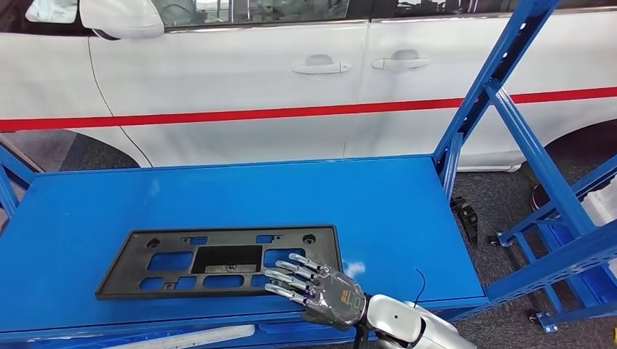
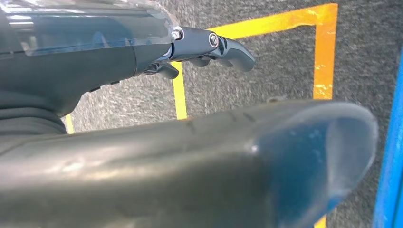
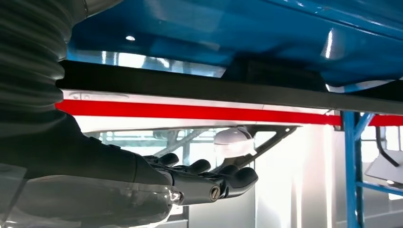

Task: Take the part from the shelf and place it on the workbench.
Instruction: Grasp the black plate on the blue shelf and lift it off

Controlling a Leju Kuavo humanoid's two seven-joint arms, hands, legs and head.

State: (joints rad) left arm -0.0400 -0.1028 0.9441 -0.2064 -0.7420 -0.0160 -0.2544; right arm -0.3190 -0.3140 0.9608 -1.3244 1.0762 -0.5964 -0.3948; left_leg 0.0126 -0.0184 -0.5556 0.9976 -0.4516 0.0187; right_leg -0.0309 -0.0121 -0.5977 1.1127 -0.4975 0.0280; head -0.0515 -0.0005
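The part (image 1: 218,260) is a flat black plastic plate with several cut-outs, lying near the front edge of the blue shelf top (image 1: 291,189). My right hand (image 1: 320,287) comes in from below with its fingers (image 1: 291,275) spread flat over the part's near right corner, holding nothing. In the right wrist view the part's dark edge (image 3: 214,90) runs along the blue surface, and a gap shows between it and my outstretched right hand (image 3: 199,178). My left hand (image 2: 199,152) hangs over the floor, fingers (image 2: 223,45) loosely extended, with nothing in it.
A white car (image 1: 291,73) with a red stripe stands close behind the shelf. Blue frame uprights and braces (image 1: 509,116) rise at the right. Grey carpet with yellow tape lines (image 2: 328,47) lies below, beside a blue edge (image 2: 392,166).
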